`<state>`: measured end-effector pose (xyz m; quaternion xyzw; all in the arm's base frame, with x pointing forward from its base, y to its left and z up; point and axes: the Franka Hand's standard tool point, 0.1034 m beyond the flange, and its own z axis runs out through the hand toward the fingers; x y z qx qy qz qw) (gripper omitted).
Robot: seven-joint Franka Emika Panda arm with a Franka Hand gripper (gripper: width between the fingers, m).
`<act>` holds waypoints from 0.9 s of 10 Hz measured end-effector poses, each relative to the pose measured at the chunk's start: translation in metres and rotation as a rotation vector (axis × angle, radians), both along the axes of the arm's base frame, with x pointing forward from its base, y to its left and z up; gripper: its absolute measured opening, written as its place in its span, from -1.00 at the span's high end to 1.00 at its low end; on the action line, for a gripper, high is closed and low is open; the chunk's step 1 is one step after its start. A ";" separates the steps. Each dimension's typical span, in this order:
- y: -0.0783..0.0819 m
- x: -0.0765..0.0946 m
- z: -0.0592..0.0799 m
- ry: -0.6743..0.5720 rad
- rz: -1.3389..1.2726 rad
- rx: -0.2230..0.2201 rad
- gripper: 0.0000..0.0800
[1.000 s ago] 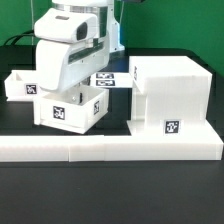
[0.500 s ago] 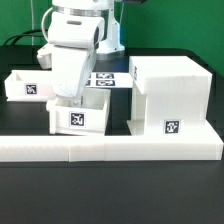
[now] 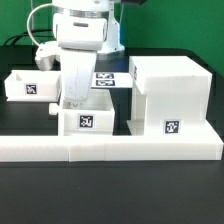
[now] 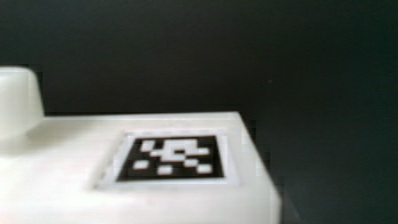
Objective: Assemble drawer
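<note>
The tall white housing (image 3: 172,92) stands at the exterior view's right, with a tag on its front. My gripper (image 3: 72,103) reaches down onto the left wall of a small white tray (image 3: 88,120) and is shut on it; the tray sits just left of the housing, behind the bar. A second small tray (image 3: 28,86) lies at the far left. In the wrist view the held tray's tagged face (image 4: 175,158) fills the lower left of the frame, with its round knob (image 4: 15,98) at one side. My fingertips do not show there.
A long low white L-shaped bar (image 3: 110,148) runs along the front of the table, right in front of the tray and housing. The marker board (image 3: 106,80) lies flat behind the arm. The table is black.
My gripper has carried the small tray toward the exterior view's right and toward the front bar, closer to the housing. The far left tray and the housing have not moved.
</note>
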<state>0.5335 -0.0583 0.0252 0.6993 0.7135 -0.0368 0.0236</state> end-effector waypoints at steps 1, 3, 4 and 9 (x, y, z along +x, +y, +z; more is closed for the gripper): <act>0.001 0.000 -0.001 0.001 -0.007 0.000 0.89; 0.011 0.003 -0.002 0.030 -0.026 0.006 0.89; 0.017 0.008 -0.002 0.044 -0.026 0.009 0.89; 0.024 0.017 -0.003 0.009 -0.061 0.014 0.89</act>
